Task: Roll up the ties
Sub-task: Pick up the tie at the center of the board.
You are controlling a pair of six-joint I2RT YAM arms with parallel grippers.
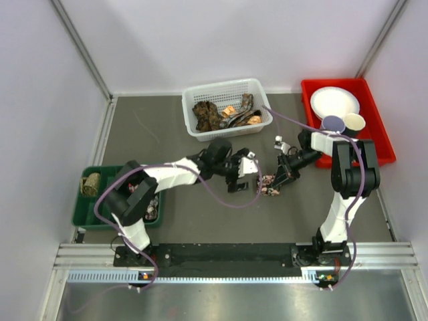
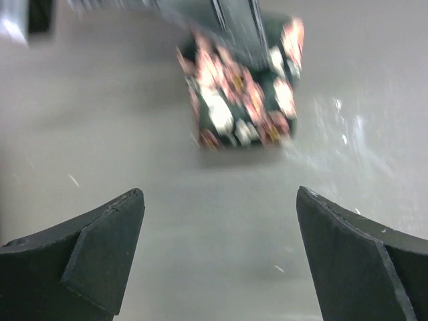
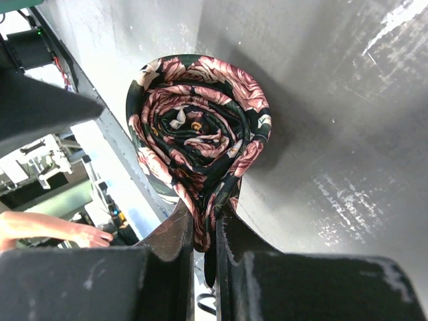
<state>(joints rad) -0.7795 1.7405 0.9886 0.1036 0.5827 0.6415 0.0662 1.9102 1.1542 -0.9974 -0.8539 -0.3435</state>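
Gripping the outer edge of one rolled tie (image 3: pixel 197 127), the right gripper (image 3: pixel 206 221) has its fingers pressed together on the fabric. The tie is a tight spiral coil, dark with pink roses. In the top view it lies at mid-table (image 1: pixel 269 185) between the two arms. It appears to rest on the grey table surface (image 1: pixel 200 221), though contact is not certain from these views.

The left gripper (image 2: pixel 221 200) has its jaws spread wide and holds nothing. It faces the coil from the left and is near it but apart from it.

Item count:
- One white mesh basket (image 1: pixel 190 127) at the back of the table. It holds a loose heap of unrolled ties (image 1: pixel 224 114); their number cannot be told.
- One green tray (image 1: pixel 80 207) at the left near edge, with one beige coil (image 1: pixel 90 184) in its far left corner. The left arm covers the tray's right part.
- One red tray (image 1: pixel 374 134) at the right wall, holding one white plate (image 1: pixel 334 101) and two cups (image 1: pixel 354 121).

Clearance: bare table surface surrounds the held coil on all sides. The basket stands well beyond it, and both trays are well apart to either side. The right arm's upper joint is just beside the red tray's near edge.
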